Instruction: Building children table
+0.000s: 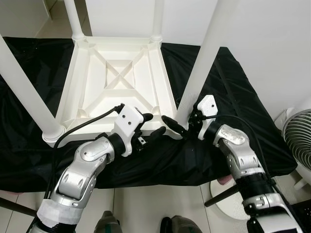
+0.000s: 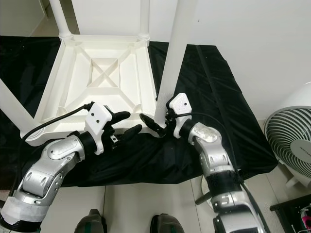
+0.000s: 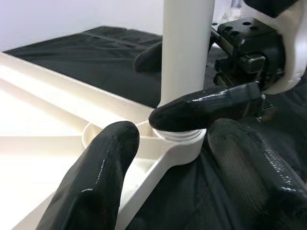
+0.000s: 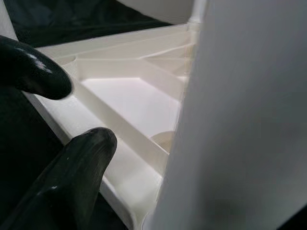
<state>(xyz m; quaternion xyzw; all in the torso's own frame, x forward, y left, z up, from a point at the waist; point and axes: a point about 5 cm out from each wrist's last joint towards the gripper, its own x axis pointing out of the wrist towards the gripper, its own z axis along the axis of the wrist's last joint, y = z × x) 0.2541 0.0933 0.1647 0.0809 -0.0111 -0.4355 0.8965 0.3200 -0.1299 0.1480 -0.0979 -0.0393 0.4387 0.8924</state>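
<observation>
The leg (image 2: pixel 171 63) is stood upright in the near right corner socket of the upturned tabletop (image 1: pixel 87 77), with the right gripper open at its base, while the left gripper (image 1: pixel 151 125) is held spread, empty, just beside.

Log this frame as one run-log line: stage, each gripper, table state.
stage: seating near-right leg | right gripper: open by leg at socket | left gripper: open, beside same corner | table top: upside down on black cloth, four legs upright

Upturned table (image 1: pixel 121 77) lies on cloth (image 1: pixel 233 97), legs up. Fan (image 1: pixel 297 141) on floor to right. Both grippers at table's near-right corner leg (image 1: pixel 204 63): left gripper (image 1: pixel 153 124) on its left, right gripper (image 1: pixel 176 127) at leg base.
</observation>
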